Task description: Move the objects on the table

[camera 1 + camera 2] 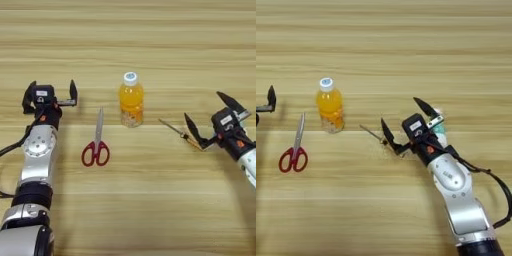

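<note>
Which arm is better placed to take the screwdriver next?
Right. The right gripper hangs open beside the screwdriver, one finger near the handle. The left gripper is far off, beyond the scissors and the bottle.

Both views look steeply down from the robot's head onto the tabletop [150,30], whose planks run straight across and fill each frame edge to edge. They sit side by side and face the same way, close enough that the arms enter from the bottom edge. The left eye view reaches further left, taking in the whole left gripper [50,95]; the right eye view reaches further right, showing the right gripper [405,119] and its forearm. The bottle [131,100] and scissors [96,142] lie in the shared middle.
</note>
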### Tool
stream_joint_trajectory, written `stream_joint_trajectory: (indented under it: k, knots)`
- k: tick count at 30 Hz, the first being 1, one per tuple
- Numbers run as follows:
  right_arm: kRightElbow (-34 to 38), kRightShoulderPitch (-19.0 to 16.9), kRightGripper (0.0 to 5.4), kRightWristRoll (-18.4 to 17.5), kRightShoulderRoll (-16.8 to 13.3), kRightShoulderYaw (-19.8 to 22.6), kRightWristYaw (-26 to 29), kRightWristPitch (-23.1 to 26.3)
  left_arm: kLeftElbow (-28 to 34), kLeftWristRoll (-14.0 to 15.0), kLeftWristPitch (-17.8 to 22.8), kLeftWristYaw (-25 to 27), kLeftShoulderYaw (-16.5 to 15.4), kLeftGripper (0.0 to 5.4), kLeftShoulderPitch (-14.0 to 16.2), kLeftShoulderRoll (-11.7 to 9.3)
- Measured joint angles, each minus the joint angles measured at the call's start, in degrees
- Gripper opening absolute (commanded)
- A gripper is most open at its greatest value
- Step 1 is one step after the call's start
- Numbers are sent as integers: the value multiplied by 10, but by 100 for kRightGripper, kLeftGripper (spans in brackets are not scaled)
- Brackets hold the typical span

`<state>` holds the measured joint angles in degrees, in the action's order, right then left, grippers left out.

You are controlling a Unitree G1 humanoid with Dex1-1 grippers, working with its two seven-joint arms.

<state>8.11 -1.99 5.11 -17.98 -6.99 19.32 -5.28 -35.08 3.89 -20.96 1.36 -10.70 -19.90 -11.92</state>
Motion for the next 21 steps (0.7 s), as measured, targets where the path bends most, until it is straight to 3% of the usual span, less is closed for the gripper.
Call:
stream_joint_trajectory:
  k: [6, 21]
  knots:
    - [-9, -7, 540, -2, -6, -16, 29, 1, 4, 0, 0, -1, 3, 537, 2, 0]
    - [-43, -7, 540, -63, -3, -25, 93, 69, 6, -1, 0, -1, 3, 537, 2, 1]
